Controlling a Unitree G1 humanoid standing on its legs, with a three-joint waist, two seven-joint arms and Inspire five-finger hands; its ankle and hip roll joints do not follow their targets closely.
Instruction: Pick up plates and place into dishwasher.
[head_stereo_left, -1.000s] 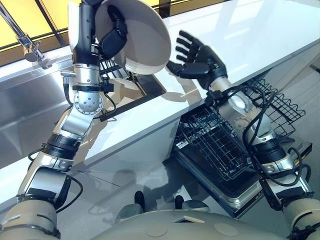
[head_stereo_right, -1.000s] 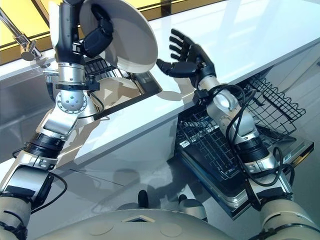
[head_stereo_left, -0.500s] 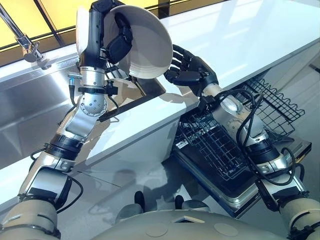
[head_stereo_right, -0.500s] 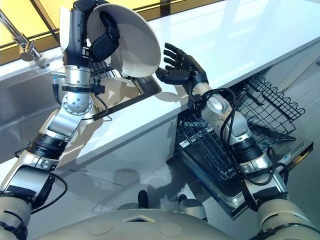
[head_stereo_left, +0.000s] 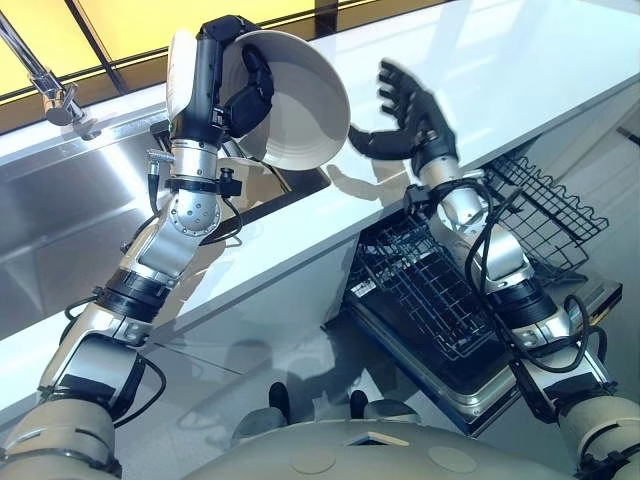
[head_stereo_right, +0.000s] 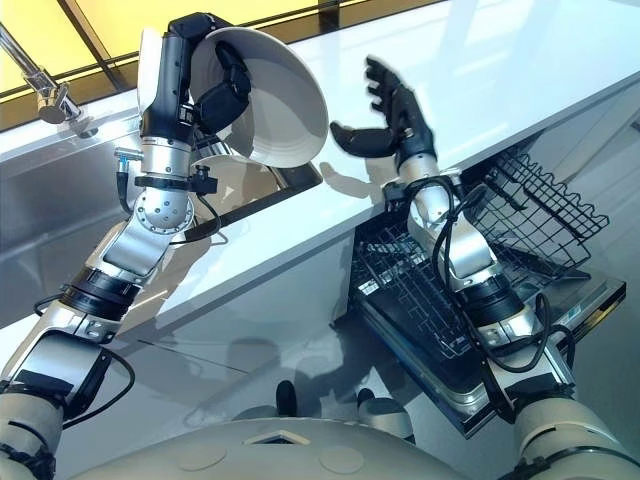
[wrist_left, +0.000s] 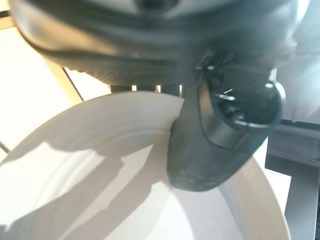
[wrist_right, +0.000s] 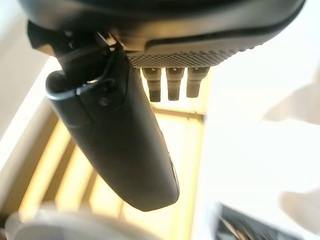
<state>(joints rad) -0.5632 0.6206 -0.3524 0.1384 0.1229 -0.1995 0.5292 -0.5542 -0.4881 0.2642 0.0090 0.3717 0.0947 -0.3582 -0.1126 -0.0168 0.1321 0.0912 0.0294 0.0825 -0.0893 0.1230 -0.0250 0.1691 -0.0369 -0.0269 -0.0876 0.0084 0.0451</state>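
The plate (head_stereo_left: 305, 115) has been carried a little lower and to the right since the earlier frames. The right hand (head_stereo_left: 412, 118), which had been brought close under the plate's rim half a second ago, has been drawn away and raised, so that a clear gap is now left between the two.

The white countertop (head_stereo_left: 520, 70) is seen running across the scene, and the stainless sink (head_stereo_left: 70, 220) is set in at its left end. Below the counter's front edge the dishwasher door (head_stereo_left: 470, 385) is folded down, and a dark wire rack (head_stereo_left: 420, 290) is pulled out over it. A second wire basket (head_stereo_left: 550, 205) is seen just to the right of the rack, close under the counter.

The plate, white and deep, is held in the air above the sink's right end and the counter's near edge, well apart from the rack. It is tipped up on edge, with its hollow turned toward the right hand. It is gripped by the left hand (head_stereo_left: 245, 95), whose dark fingers are behind the plate. In the left wrist view the thumb (wrist_left: 215, 135) is seen pressed against the plate's inner surface.

The right hand is held above the countertop with its fingers (wrist_right: 170, 85) straight and spread and its thumb stretched toward the plate, and nothing is grasped in it. A metal faucet (head_stereo_left: 55, 95) is seen at the sink's far left.
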